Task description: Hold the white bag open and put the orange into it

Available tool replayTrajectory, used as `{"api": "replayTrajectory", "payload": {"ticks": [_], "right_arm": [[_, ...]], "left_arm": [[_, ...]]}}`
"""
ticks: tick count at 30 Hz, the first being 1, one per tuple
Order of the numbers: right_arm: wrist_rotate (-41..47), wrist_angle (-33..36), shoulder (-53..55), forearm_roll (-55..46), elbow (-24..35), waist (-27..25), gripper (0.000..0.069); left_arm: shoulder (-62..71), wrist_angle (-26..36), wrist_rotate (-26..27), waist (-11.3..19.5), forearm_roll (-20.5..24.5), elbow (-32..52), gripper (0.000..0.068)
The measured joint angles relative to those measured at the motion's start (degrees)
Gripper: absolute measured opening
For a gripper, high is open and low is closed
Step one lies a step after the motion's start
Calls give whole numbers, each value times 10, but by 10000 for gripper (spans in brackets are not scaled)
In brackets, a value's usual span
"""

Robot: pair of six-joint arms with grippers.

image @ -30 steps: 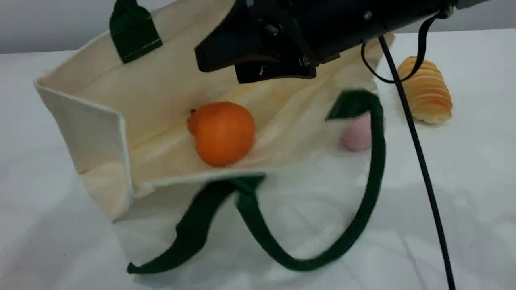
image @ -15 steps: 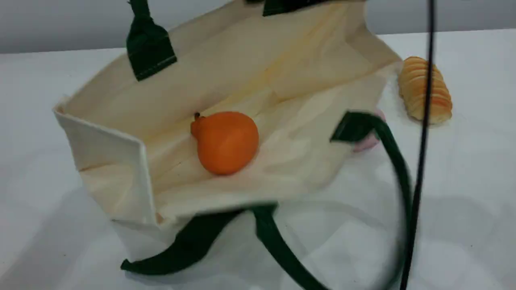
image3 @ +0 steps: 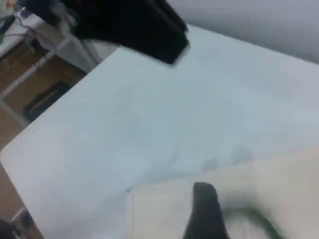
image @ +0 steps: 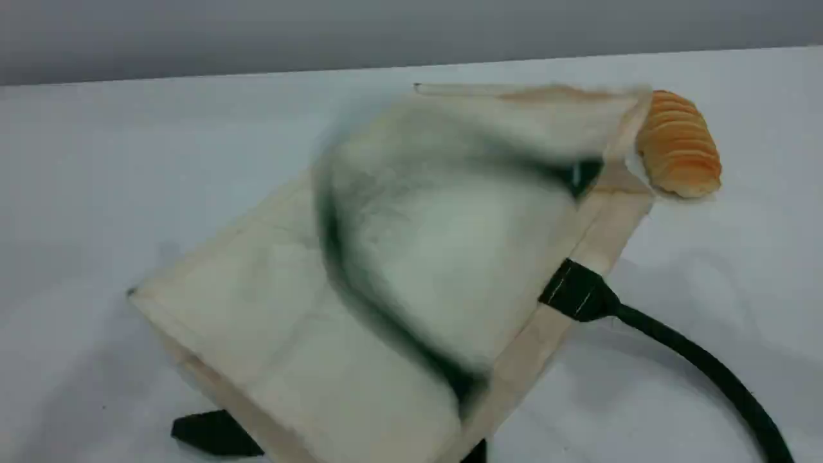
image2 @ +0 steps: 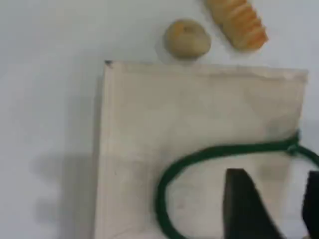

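Note:
The white bag point(image: 289, 308) lies slumped on its side on the table, blurred by motion, its mouth facing right. One green rope handle point(image: 694, 360) trails off to the lower right. The orange is hidden. From above, the left wrist view shows the bag point(image2: 199, 109) flat, with a handle loop point(image2: 169, 174) lying on it. My left gripper point(image2: 274, 177) hovers over that loop, open, with nothing between its fingers. The right wrist view shows one right fingertip point(image3: 203, 199) above a corner of the bag point(image3: 289, 199). Neither gripper appears in the scene view.
A ribbed orange-tan loaf point(image: 678, 145) lies just past the bag's far right corner. A small round fruit point(image2: 187, 37) sits beside the loaf point(image2: 238, 21) beyond the bag's far edge. The left arm point(image3: 124, 25) shows dark at the top of the right wrist view.
The bag was held up open with the orange lying inside; it has dropped and folded over, covering the orange. The left gripper has opened, and the right arm has left the scene view.

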Motion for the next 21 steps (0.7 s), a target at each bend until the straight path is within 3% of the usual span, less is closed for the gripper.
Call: {"api": "replayTrajectory", "payload": {"ticks": [4,12,15,21], "right_arm": [[38,0,-31,-47,0,0,485],[184,38,-93,-210,0,0,475],[260,60,-119,-291,0,0,433],[387,118,-187,-427,0,0,283]], "left_arm": [[24,1,0,0,1,0,377],[17,34,9,0,-1,0,390],[2,61,9,0,-14,0,390],[-42,64,10,-1,-43,0,382]]}}
